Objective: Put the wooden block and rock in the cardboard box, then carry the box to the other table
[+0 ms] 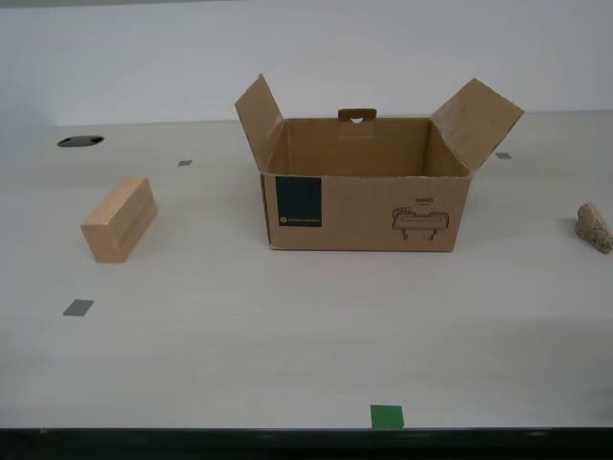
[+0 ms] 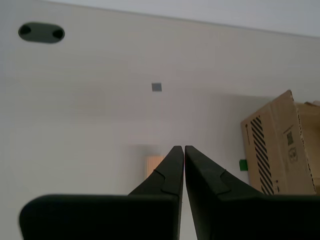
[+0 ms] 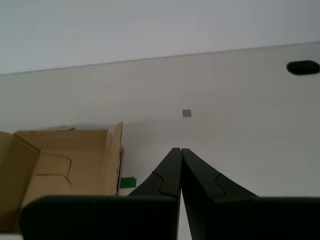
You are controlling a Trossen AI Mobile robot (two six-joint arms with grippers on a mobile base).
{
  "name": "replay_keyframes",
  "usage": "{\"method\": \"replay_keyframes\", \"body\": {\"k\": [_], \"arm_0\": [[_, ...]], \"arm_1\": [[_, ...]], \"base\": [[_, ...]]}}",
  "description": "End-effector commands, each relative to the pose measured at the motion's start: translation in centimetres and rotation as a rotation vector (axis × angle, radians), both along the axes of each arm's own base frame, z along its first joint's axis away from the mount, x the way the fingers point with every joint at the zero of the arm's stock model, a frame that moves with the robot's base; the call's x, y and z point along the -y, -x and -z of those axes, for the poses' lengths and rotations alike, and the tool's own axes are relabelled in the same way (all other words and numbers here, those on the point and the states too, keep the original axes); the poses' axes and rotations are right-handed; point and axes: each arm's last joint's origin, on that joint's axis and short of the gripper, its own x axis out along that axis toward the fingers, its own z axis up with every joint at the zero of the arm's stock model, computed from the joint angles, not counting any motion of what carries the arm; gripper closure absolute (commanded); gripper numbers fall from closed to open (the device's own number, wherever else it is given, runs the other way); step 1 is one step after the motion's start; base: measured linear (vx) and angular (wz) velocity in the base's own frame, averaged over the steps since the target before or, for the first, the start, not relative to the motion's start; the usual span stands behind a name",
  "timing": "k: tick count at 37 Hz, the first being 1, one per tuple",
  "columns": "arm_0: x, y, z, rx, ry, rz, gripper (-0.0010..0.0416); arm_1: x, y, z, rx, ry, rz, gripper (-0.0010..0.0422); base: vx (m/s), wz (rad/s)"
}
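My first gripper (image 3: 179, 150) and second gripper (image 2: 180, 148) closed (both empty)

Second gripper (image 2: 180, 148): jaws pressed together, tips meeting, nothing between them. First gripper (image 3: 177, 150): same pose, fingers closed tip to tip, empty. Neither arm shows in the exterior view.

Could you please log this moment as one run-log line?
stage: not started | wooden block, rock: on table, outside cardboard box | box: open | first gripper: shut, empty | second gripper: shut, empty
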Motion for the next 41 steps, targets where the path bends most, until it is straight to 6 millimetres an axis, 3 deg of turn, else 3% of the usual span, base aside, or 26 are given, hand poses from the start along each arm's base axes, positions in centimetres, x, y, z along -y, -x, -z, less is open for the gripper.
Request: {"method": "replay_keyframes", "body": {"k": [1, 12, 20, 33, 41], "arm_0": [[0.0, 1.0, -1.0, -0.036, -0.017, 0.015, 0.0406], [0.4, 2.4, -3.4, -0.195, 0.066, 0.112, 0.0406], [0.4, 1.8, -4.0, -0.302, 0.102, 0.103, 0.0406], [0.5, -0.8, -1.1, -0.444, 0.117, 0.086, 0.0406], [0.4, -2.1, -0.4, -0.473, 0.125, 0.075, 0.0406]], "arm_1": [[0.1, -0.4, -0.3, -0.070, -0.004, 0.013, 0.0412], [0.6, -1.4, -1.1, -0.146, -0.021, 0.052, 0.0412], [1.1, -1.3, -1.3, -0.148, -0.021, 0.074, 0.0412], [1.4, -0.8, -0.9, -0.210, 0.003, 0.102, 0.0412], [1.4, -0.8, -0.9, -0.206, 0.003, 0.103, 0.0412]], "base": [[0.000, 0.000], [0.000, 0.000], [0.000, 0.000], [0.000, 0.000], [0.000, 0.000]]}}
